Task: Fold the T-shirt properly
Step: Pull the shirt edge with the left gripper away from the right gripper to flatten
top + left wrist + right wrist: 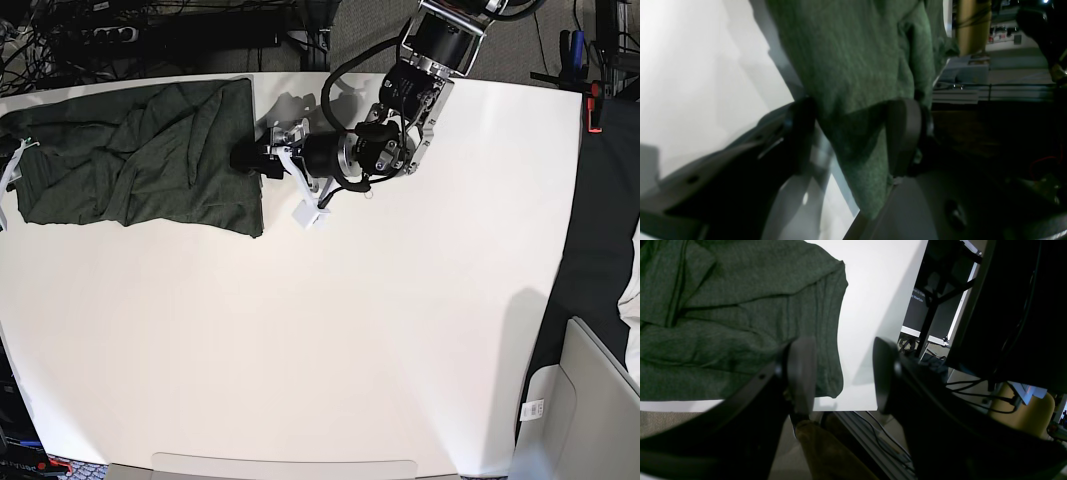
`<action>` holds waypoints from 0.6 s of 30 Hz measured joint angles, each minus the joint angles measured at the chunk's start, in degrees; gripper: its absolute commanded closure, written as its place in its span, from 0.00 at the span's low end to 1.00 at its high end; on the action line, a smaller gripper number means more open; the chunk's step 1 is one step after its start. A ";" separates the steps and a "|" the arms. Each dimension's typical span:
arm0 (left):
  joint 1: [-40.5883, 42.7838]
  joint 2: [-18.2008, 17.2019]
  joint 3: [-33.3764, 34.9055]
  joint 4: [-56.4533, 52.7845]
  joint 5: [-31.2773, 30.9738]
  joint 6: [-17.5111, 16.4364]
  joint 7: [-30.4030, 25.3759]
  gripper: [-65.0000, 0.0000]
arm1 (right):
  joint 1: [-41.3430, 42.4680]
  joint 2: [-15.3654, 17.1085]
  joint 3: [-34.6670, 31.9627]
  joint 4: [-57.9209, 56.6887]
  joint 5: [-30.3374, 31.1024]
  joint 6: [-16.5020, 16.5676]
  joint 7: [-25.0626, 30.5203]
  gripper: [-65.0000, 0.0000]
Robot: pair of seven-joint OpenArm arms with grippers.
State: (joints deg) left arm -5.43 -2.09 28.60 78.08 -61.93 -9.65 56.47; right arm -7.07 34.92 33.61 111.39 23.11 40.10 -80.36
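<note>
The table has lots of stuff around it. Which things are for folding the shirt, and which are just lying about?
For the job:
- T-shirt, the crumpled green one
- left hand, at the shirt's edge
- right hand, open over the table corner
- white table

Just lying about:
- cables behind the table
- paper tag by the table's corner
</note>
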 measured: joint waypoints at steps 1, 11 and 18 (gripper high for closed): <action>0.00 0.02 0.00 0.00 0.04 0.00 -0.02 0.51 | 0.04 0.00 0.00 -0.02 -0.02 0.00 0.00 0.62; -0.02 0.31 -0.04 -0.11 0.28 0.00 -0.17 0.84 | 0.09 0.00 0.00 -0.02 -0.02 0.00 0.00 0.62; -0.17 -0.09 -0.24 -0.15 -0.11 -0.11 0.17 0.99 | 0.11 0.00 0.00 -0.02 0.00 0.00 0.00 0.62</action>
State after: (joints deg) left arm -5.61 -2.17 28.36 77.93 -62.04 -9.76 56.64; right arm -6.96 34.92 33.61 111.37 23.11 40.10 -80.36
